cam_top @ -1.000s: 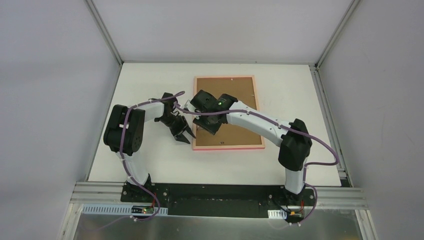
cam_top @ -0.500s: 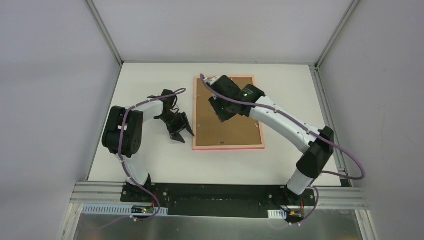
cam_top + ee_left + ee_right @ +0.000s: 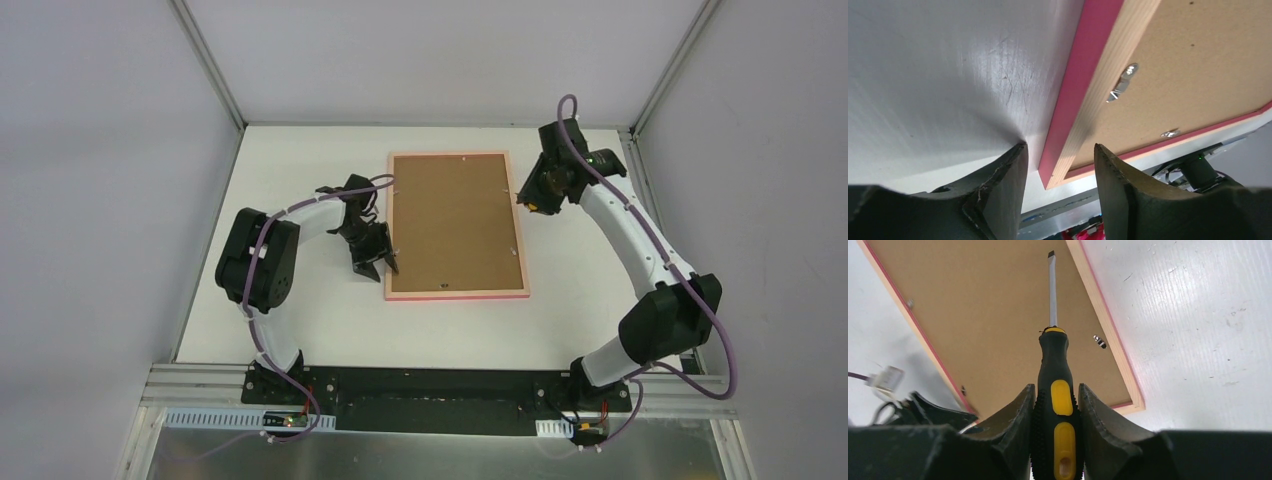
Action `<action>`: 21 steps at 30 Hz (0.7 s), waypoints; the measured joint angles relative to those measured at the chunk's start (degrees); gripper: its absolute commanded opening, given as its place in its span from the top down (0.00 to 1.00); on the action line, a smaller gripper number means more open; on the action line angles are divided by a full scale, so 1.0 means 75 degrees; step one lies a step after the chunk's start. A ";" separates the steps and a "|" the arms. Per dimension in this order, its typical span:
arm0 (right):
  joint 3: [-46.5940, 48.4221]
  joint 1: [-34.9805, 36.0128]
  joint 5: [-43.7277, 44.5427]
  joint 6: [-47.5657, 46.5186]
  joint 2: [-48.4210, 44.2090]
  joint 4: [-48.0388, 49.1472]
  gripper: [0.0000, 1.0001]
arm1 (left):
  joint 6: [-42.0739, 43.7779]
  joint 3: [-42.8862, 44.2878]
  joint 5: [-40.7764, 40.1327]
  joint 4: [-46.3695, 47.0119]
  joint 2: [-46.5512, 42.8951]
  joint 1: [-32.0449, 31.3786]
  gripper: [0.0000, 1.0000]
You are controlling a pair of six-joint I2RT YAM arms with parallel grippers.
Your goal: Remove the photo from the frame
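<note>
From above, the frame (image 3: 456,294) lies face down in the middle of the white worktop (image 3: 300,160), its thin pink border all around. The photo (image 3: 455,220) sits inside it, filling it from edge to edge. Only its brown fibreboard reverse shows. The left gripper (image 3: 377,265) is at the frame's left edge, near the front corner. The right gripper (image 3: 540,195) is over bare worktop just beside the frame's far right corner, with a screwdriver (image 3: 531,203) in it.

In the left wrist view, the left gripper (image 3: 1058,165) is released, its two fingers spread. One finger is over the worktop (image 3: 948,75) and the other over the brown board, with the frame's pink edge and corner (image 3: 1083,75) between them. Whether either finger touches cannot be told. Two small metal tabs (image 3: 1122,85) lie on the board just inside the border.

In the right wrist view, the right gripper (image 3: 1055,390) is clenched on the black and yellow handle of the screwdriver (image 3: 1054,365). Its flat blade points out over the photo's brown back (image 3: 988,315), the tip close to the frame's wooden inner edge (image 3: 1103,325). One metal tab (image 3: 1099,341) sits beside the shaft.
</note>
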 measured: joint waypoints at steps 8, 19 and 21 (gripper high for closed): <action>0.0017 -0.0901 -0.0895 0.1224 0.0475 0.0221 1.00 | 0.0000 0.0020 -0.0195 -0.0140 0.0184 -0.0096 0.71; 0.1090 -0.0994 -0.1789 0.1824 0.2273 0.0379 1.00 | 0.0070 0.0012 -0.0221 -0.0079 0.0195 -0.0137 0.88; 0.1154 -0.0994 -0.2130 0.1810 0.2291 0.0463 1.00 | 0.0140 0.0009 -0.0233 -0.0076 0.0195 -0.0137 0.93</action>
